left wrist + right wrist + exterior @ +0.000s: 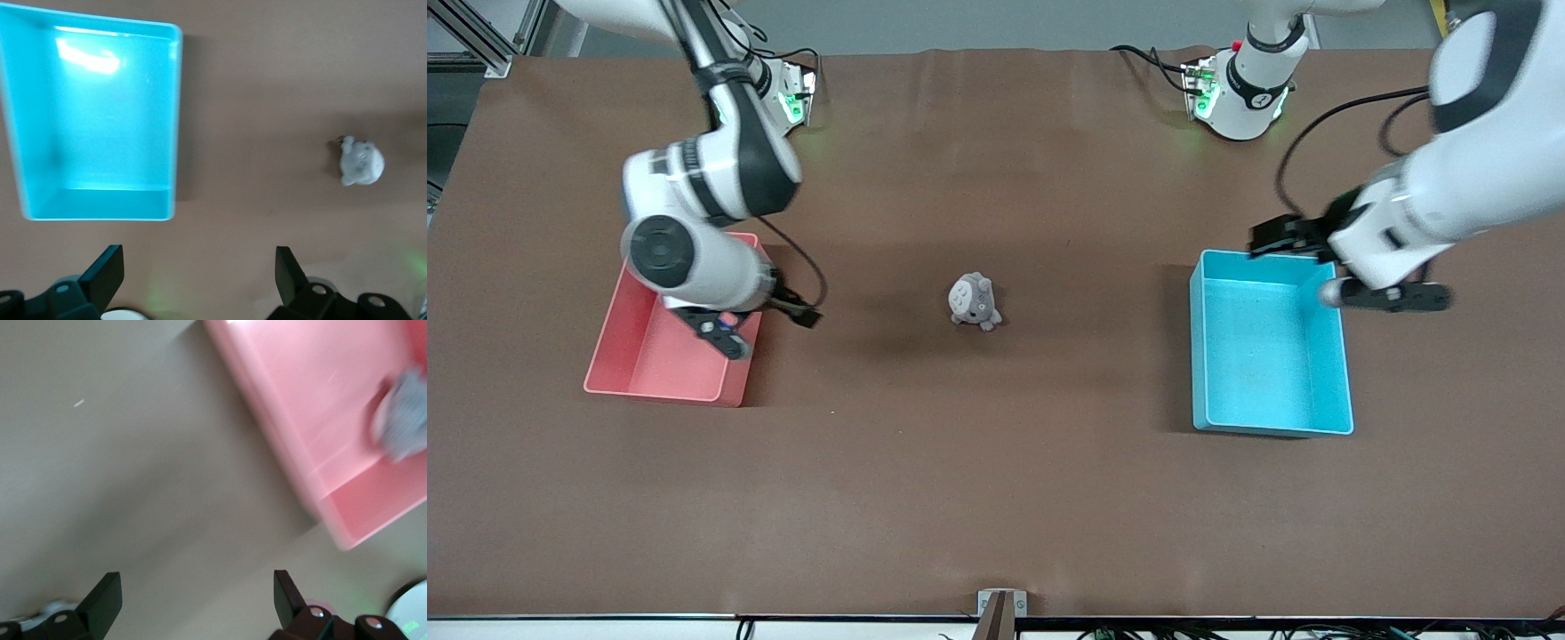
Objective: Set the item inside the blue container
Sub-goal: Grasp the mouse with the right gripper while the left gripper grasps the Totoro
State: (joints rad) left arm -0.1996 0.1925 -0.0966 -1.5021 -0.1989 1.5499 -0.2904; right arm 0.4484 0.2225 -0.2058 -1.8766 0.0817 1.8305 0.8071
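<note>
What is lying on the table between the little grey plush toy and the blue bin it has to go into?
Nothing visible: only bare tabletop separates the grey plush toy from the blue container, which is empty.

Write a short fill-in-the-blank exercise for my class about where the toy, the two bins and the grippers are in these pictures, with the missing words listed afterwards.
1. The small grey plush toy lies on the brown table, between the pink bin and the ____ container.
2. The blue container holds ____.
3. The left gripper hangs over the blue container's edge with its fingers ____.
4. The right gripper is over the ____ bin, fingers open.

Missing words: blue; nothing; open; pink
</note>
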